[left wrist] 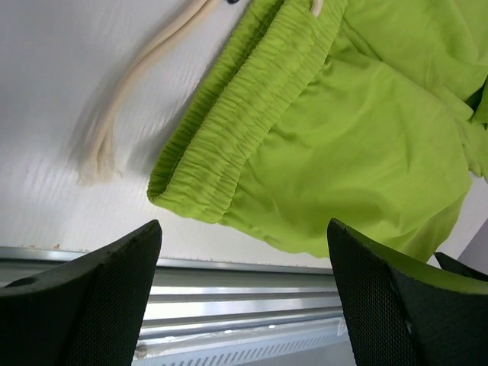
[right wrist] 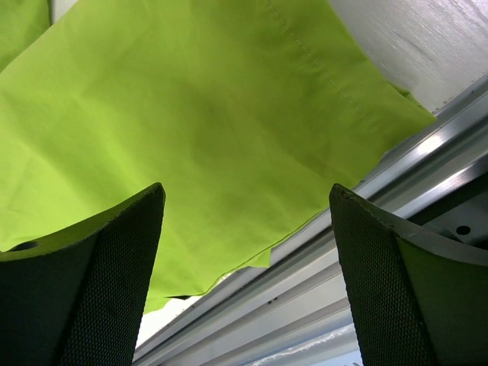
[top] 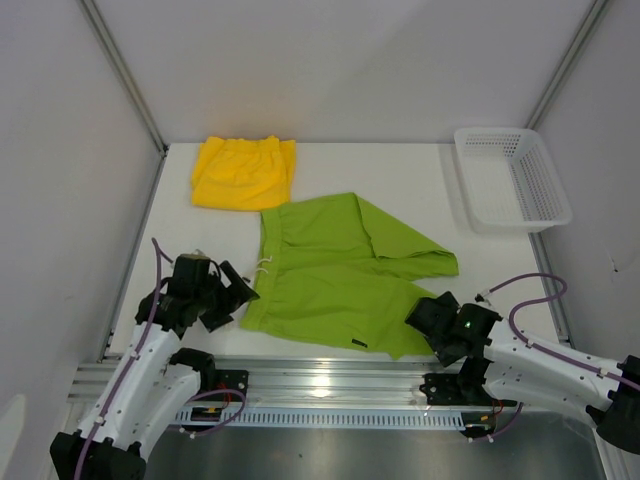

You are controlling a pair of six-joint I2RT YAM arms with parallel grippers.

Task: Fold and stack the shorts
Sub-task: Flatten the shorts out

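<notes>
Left wrist showed ruched waistband [left wrist: 229,126] and cream cord drawstring [left wrist: 126,95] on lime shorts [left wrist: 366,145]; left gripper [left wrist: 244,229], right gripper [right wrist: 248,191] gaped empty.

I am counting two pairs of shorts lying on my one bench [top: 420,185]: one yellow pair [top: 244,172] and one lime green pair [top: 335,275]. One white mesh basket [top: 497,131] is sitting with them, making three loose items in all. One pale drawstring [left wrist: 114,114] is trailing from the green waistband, its two strands running side by side. I am working with two arms carrying two tools, the left tool [left wrist: 244,229] and the right tool [right wrist: 248,191], each showing two dark fingers [left wrist: 84,305], four in total.
</notes>
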